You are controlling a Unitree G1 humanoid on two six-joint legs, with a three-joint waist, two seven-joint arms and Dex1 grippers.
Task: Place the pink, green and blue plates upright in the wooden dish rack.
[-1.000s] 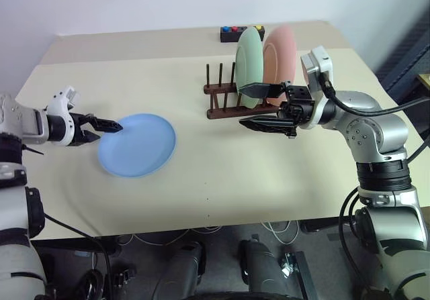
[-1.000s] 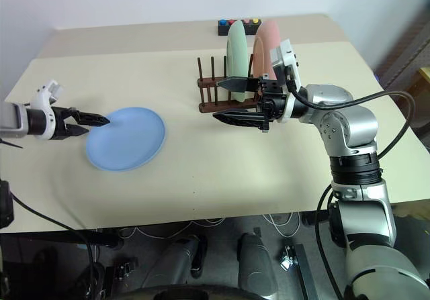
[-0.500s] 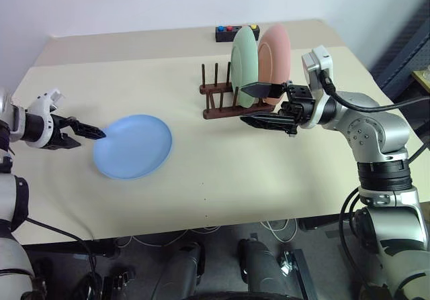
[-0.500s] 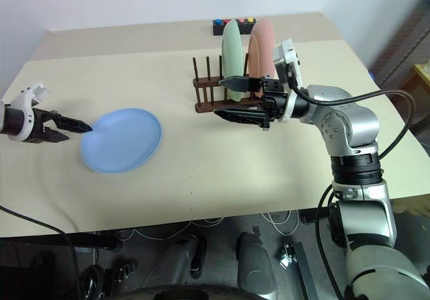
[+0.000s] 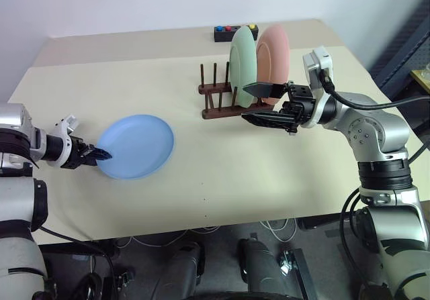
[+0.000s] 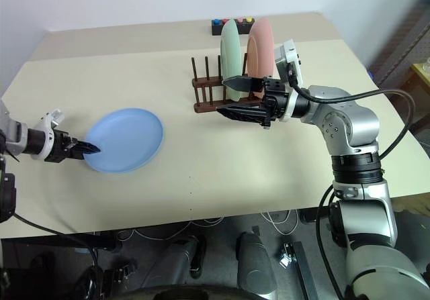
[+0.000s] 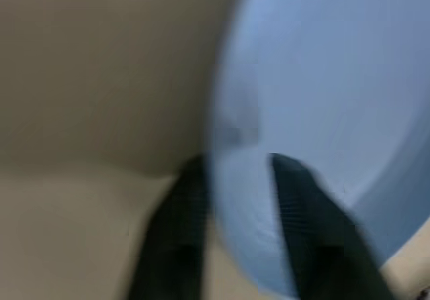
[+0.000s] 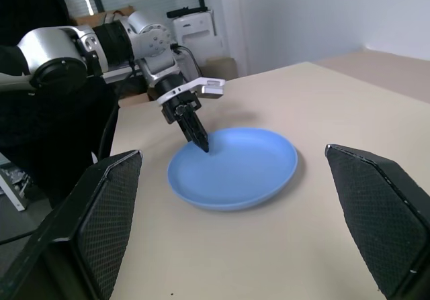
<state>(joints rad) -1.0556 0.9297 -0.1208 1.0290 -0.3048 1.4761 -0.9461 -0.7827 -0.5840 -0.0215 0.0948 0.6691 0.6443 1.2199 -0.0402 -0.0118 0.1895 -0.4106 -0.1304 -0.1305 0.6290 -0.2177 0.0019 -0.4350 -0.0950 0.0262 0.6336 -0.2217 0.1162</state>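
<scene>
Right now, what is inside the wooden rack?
The wooden dish rack holds the green plate and pink plate upright. Its left pegs stand empty. The right gripper hides its right end.

Bright, even light from overhead; soft, faint shadows under the blue plate (image 5: 135, 146) and wooden rack (image 5: 222, 105). No glare on the table (image 5: 201, 172). Head views sharp. Left wrist view badly blurred, plate rim and fingers (image 7: 306, 226) smeared. Right wrist view: near fingers (image 8: 376, 213) soft, bkgd clear.

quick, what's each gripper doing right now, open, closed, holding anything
Left gripper: closing on the rim of the blue plate, which lies flat on the table.
Right gripper: open, holding nothing, in front of the wooden dish rack.
</scene>
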